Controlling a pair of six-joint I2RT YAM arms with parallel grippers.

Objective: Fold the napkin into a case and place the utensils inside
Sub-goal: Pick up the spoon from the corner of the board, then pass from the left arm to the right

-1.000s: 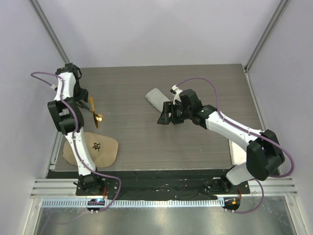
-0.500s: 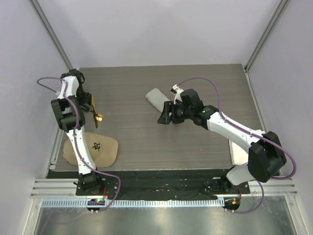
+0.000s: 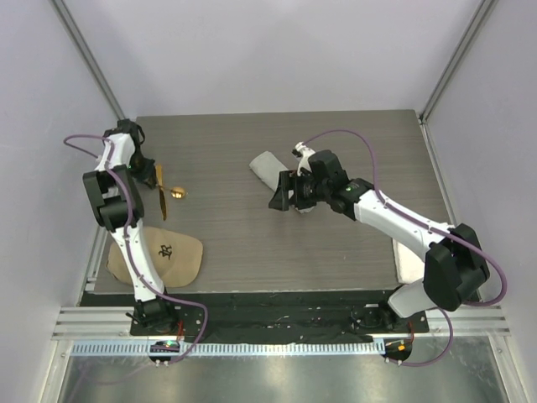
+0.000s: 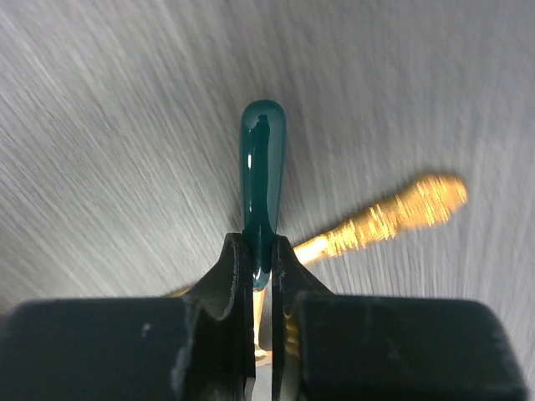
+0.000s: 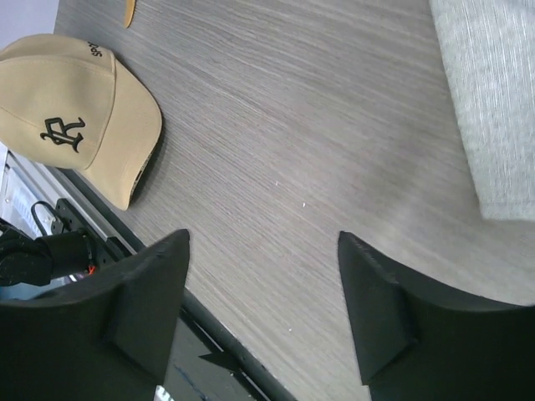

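Observation:
In the left wrist view my left gripper [image 4: 262, 242] is shut on the dark teal handle [image 4: 262, 159] of a utensil, which sticks out past the fingertips over the table. A gold knife [image 4: 393, 217] lies blurred just right of it. From above, the left gripper [image 3: 139, 166] is at the far left beside the gold utensils [image 3: 161, 191], with the spoon's bowl [image 3: 178, 193] to their right. The napkin [image 3: 268, 167] lies folded as a narrow grey strip in mid-table, also showing as napkin [image 5: 493, 100]. My right gripper [image 3: 286, 196] hovers open just near of it, nothing between its fingers [image 5: 150, 284].
A tan cap [image 3: 161, 256] with a black emblem lies at the near left, seen too as the cap [image 5: 75, 117]. A white towel [image 3: 406, 262] lies at the near right beside the right arm. The table's near edge [image 5: 209, 326] shows at the lower left of the right wrist view.
My left gripper has closed on the teal handle. The gold spoon's bowl has shifted slightly up and right. The right arm has barely moved.

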